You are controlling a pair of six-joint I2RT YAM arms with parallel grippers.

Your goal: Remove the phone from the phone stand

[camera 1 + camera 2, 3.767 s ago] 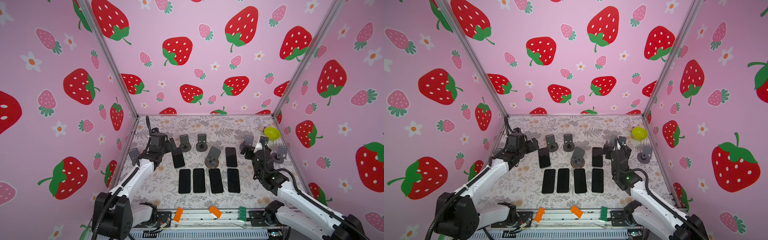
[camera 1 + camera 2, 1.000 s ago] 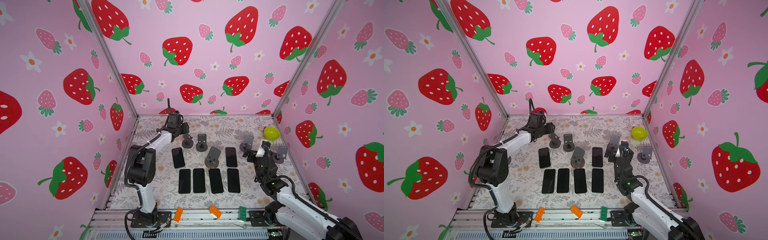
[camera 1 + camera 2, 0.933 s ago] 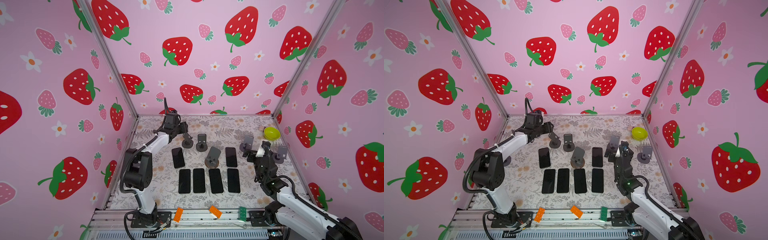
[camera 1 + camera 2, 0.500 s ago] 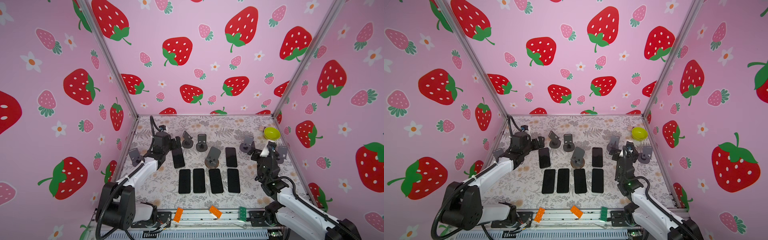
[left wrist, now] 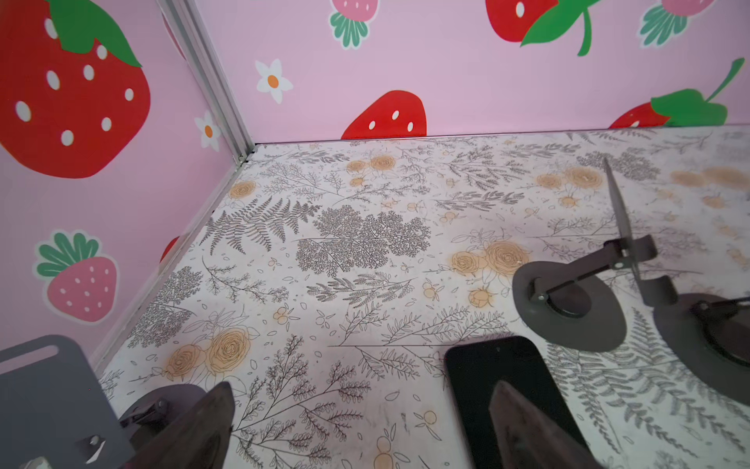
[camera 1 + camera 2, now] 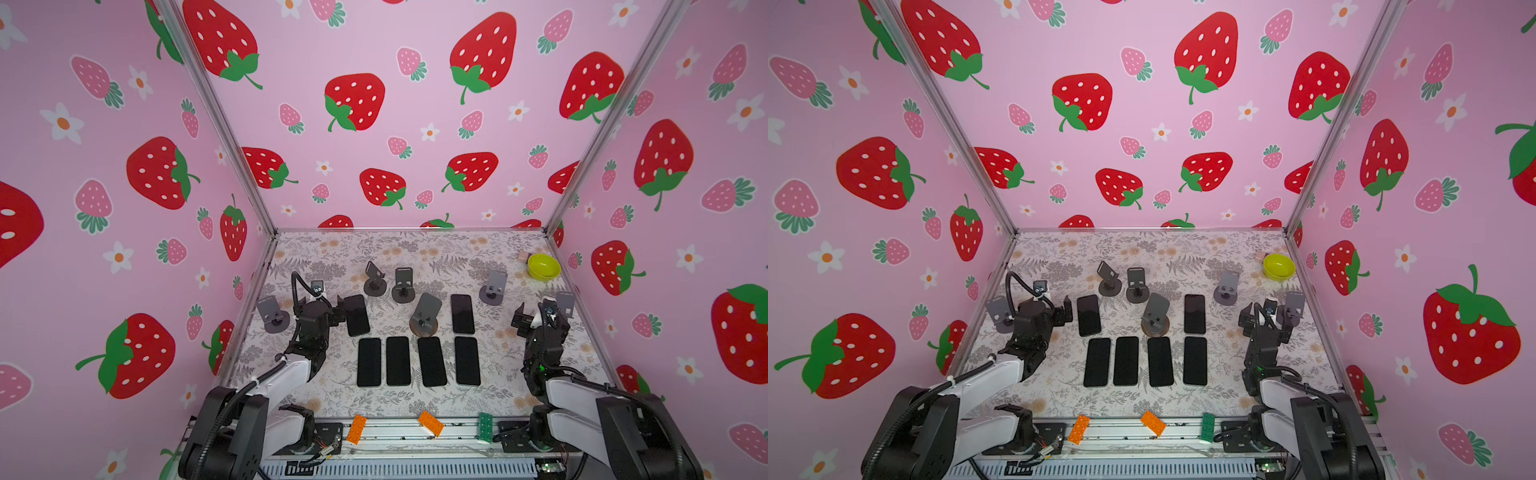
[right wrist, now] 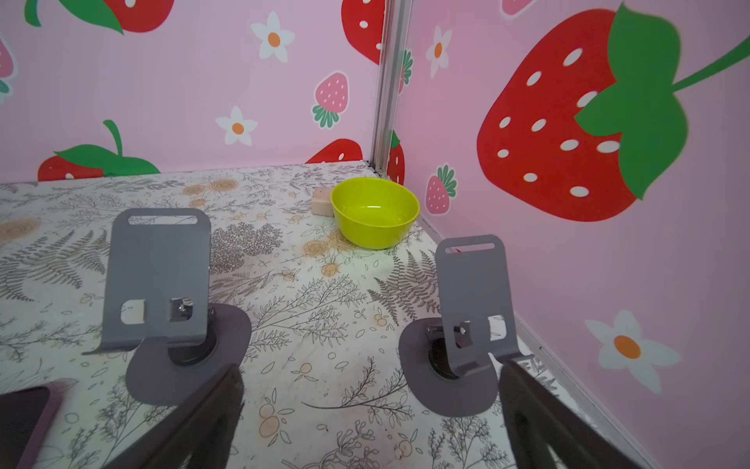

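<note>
Standing spread, left claw [image 5: 361, 430] hangs at phone [image 5: 487, 365] edge; right claw [image 7: 373, 422], spread, faces bare mat [image 7: 324, 325] between stands [image 7: 156, 276].

Lime bowl [image 6: 543, 267] in far right corner, beige block [image 6: 523, 257] beside it, orange bricks [image 6: 356, 429], green brick [image 6: 484, 426] on rail [image 6: 395, 433]

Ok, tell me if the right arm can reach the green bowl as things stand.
Probably yes. The right gripper stands open and empty, and bare table runs between two empty phone stands to the green bowl.
</note>
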